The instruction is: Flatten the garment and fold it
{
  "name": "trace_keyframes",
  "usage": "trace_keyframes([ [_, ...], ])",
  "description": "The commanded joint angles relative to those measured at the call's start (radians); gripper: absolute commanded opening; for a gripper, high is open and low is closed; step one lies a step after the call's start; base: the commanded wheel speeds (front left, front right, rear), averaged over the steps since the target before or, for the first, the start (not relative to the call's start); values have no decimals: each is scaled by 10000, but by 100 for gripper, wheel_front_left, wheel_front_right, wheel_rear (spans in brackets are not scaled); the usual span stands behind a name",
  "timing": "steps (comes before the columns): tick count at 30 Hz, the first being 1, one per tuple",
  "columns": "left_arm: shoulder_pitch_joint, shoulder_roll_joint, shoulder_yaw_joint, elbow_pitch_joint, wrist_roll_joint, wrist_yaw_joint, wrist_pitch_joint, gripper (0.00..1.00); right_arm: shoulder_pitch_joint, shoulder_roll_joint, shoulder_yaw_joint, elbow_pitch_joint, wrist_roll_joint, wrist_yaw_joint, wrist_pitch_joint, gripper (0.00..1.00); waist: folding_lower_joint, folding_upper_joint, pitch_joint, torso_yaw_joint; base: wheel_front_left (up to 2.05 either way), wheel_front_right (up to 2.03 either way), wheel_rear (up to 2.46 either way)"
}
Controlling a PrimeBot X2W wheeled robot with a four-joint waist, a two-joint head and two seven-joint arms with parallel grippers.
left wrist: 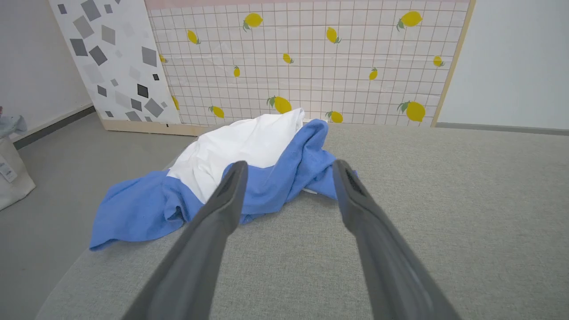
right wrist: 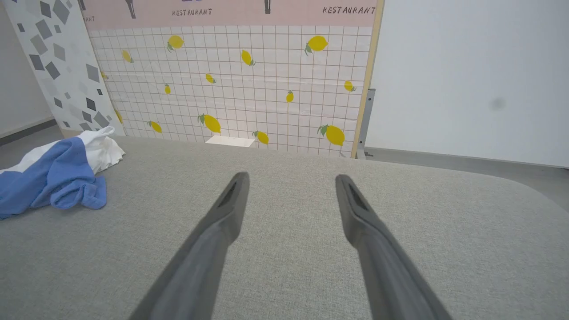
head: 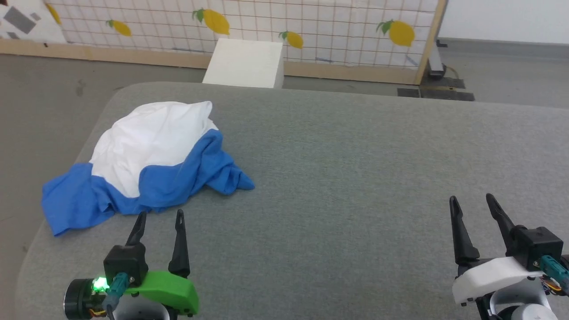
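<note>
The garment (head: 151,155) lies crumpled by the worktop's (head: 355,155) left edge, with white cloth bulging on top and blue folds around its near side. The worktop is grey fabric with rounded corners. The left gripper (head: 161,213) hovers just short of the heap, spread and empty. The right gripper (head: 470,198), also spread and empty, is near the right edge. A lemon-patterned panel (head: 266,22) stands behind.

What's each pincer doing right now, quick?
Left pincer: open, empty, just short of the crumpled shirt.
Right pincer: open, empty, over the grey table.
</note>
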Motion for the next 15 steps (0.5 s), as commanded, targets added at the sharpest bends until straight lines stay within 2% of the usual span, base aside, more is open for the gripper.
trace_keyframes([
  [1,161,-15,37,-56,-73,55,-104,100,72,-4,-18,41,73,15,-136,100,0,-1,-60,204,0,0,0],
  [15,488,-19,117,-131,-146,53,-390,100,178,-5,104,310,168,20,-424,100,0,-1,-277,1180,0,0,0],
])
